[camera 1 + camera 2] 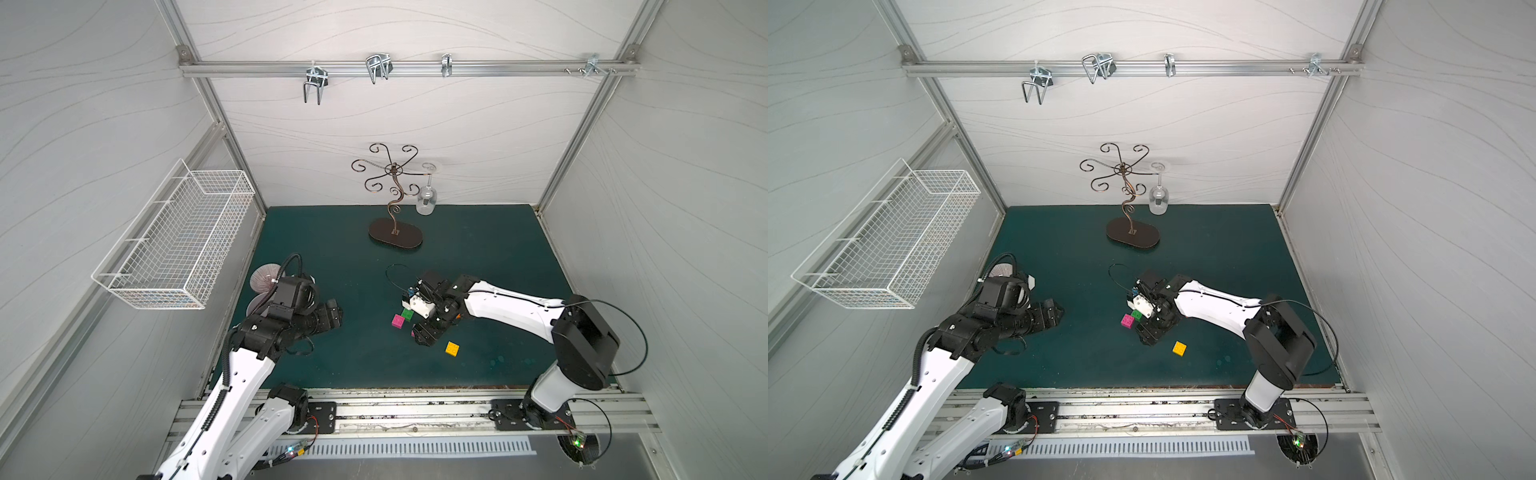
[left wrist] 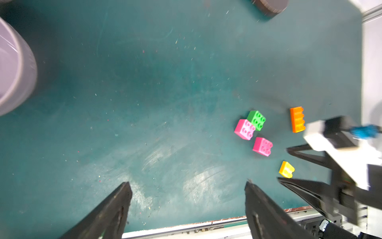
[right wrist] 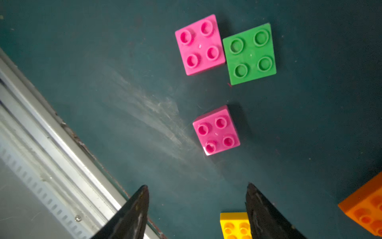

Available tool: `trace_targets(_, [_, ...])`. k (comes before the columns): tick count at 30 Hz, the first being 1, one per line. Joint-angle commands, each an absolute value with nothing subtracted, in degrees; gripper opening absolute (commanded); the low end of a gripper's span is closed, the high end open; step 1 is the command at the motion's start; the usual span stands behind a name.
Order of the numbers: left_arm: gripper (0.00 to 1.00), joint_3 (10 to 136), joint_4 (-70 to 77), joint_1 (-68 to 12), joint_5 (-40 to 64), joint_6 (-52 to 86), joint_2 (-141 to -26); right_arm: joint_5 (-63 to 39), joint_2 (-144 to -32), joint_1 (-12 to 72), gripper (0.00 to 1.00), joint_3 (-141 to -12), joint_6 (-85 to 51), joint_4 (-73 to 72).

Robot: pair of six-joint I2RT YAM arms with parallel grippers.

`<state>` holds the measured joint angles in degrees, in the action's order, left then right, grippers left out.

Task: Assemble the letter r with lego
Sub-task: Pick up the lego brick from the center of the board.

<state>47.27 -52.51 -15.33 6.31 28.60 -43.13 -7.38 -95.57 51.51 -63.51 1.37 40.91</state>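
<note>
The lego lies loose on the green mat and no letter r is in view. A pink brick [image 3: 199, 44] touches a green brick [image 3: 249, 53]. A second pink brick [image 3: 216, 130] sits apart from them. A yellow brick [image 1: 452, 348] and a longer orange brick [image 2: 297, 119] lie nearby. My right gripper [image 3: 197, 187] hovers open over the bricks, with nothing between its fingers. The yellow brick [image 3: 234, 225] lies on the mat beside one finger. My left gripper [image 2: 188, 184] is open and empty, off to the left of the bricks [image 1: 336, 316].
Two purple bowls [image 1: 266, 276] stand behind my left arm. A metal scroll stand [image 1: 395, 235] with a hanging wine glass [image 1: 426, 201] is at the back. A wire basket [image 1: 174, 245] hangs on the left wall. The mat's front edge meets a metal rail [image 1: 395, 399].
</note>
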Motion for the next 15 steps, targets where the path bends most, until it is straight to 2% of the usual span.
trace_targets(1, [0.89, 46.7, -51.6, -15.5, 5.2, 28.7, -39.2, -6.3, -98.5, 51.8, 0.73, -64.7, 4.8, 39.7])
trace_targets(8, [0.93, 44.9, -49.2, -15.5, 5.3, 28.6, -30.5, -3.5, -104.1, 52.5, 0.73, -69.6, 5.7, 41.1])
trace_targets(15, [0.94, 44.3, -48.5, -15.5, 5.1, 28.8, -28.5, -3.4, -107.4, 52.6, 0.69, -72.6, 6.3, 42.5])
